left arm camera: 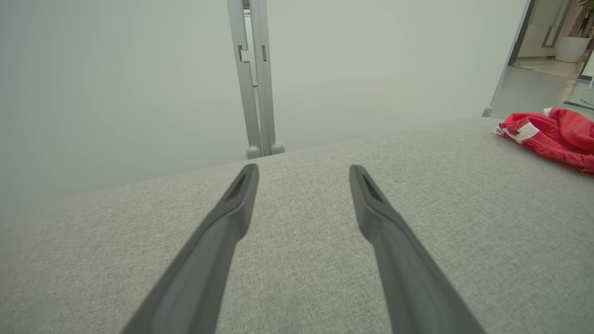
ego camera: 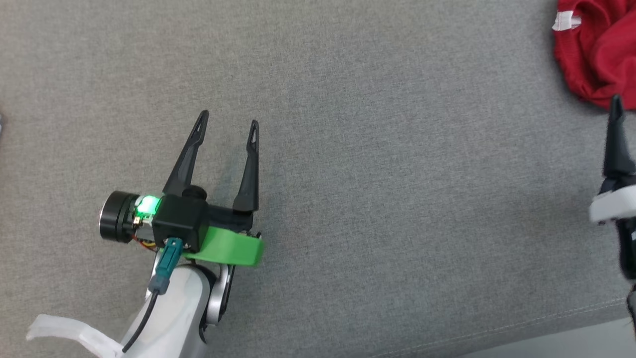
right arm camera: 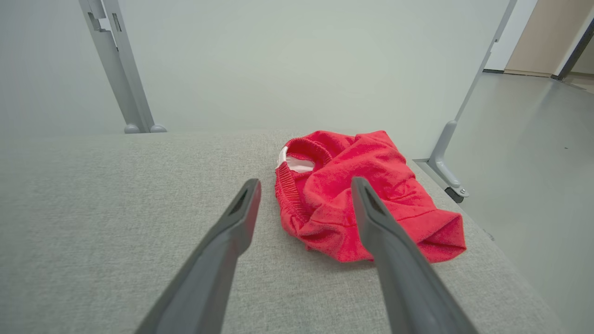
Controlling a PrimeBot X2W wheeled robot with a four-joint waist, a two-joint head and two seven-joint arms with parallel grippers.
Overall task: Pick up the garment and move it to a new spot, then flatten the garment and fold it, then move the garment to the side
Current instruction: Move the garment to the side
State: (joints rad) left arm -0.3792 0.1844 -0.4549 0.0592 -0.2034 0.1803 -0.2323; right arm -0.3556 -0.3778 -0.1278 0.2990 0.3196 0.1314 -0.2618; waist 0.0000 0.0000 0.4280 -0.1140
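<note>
Red garment (right arm camera: 371, 162) bunched at upper right of head view on grey cushion (ego camera: 397, 199); right gripper (right arm camera: 305, 183) open just short of it, left gripper (ego camera: 229, 118) open and well apart, so probably best to advance low and pinch the ribbed hem.

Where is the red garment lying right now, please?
The red garment lies bunched at the upper right corner of the head view, near the right end of the grey padded surface, directly ahead of the open right pincer.
</note>
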